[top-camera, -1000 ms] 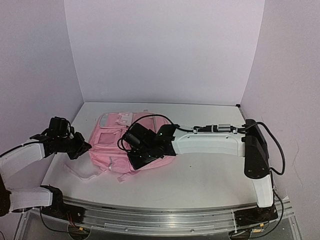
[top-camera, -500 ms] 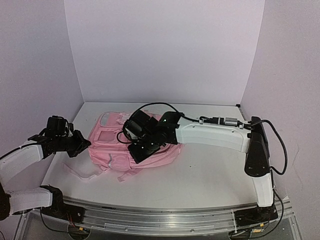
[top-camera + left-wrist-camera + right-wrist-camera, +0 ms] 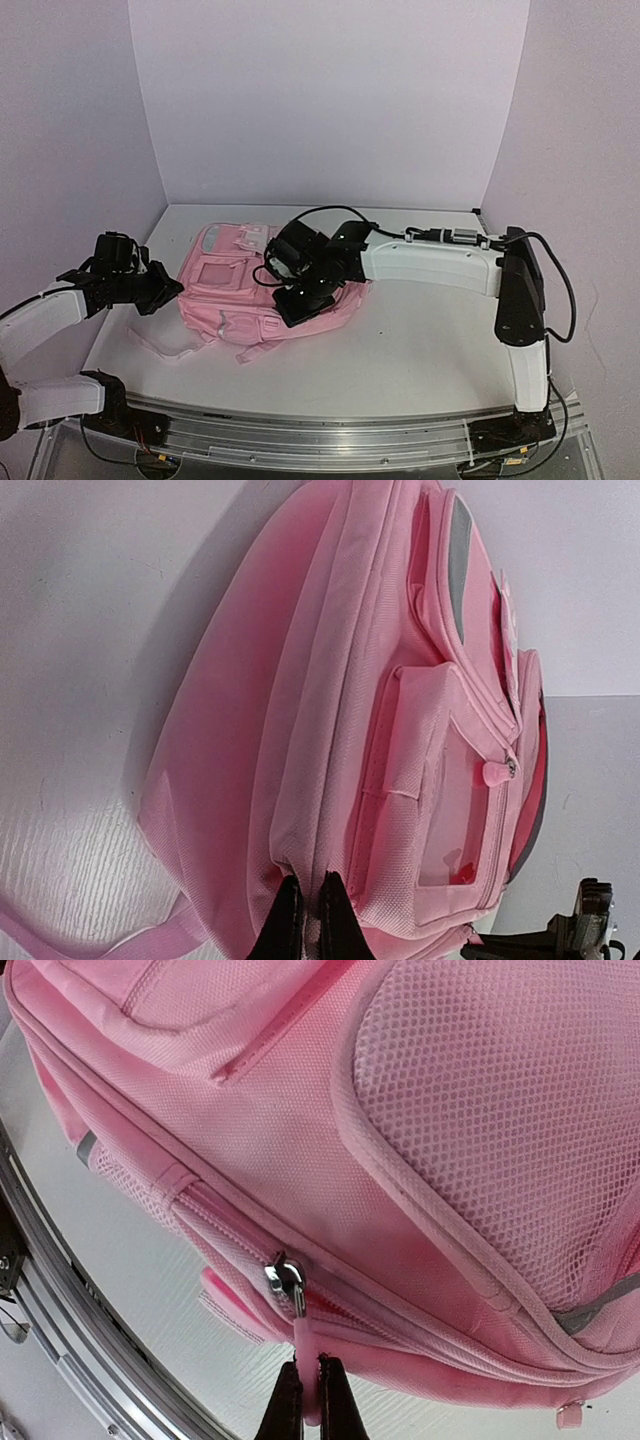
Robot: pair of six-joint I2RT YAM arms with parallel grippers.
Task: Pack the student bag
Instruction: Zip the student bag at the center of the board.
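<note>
White table [image 3: 420,350], pale lilac backdrop walls [image 3: 330,100], aluminium rail [image 3: 330,425] along near edge

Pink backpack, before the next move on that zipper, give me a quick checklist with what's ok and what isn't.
1. Right gripper shut on the zipper pull: ok.
2. Left gripper pinching the student bag at its edge seam, to brace it: ok.
3. Metal slider seated on its track: ok.
4. Bag lying on the table, not lifted: ok.
5. Whether the compartment along this zip is open: cannot tell.
6. Things to pack in view: not ok, none shows in any view.
</note>
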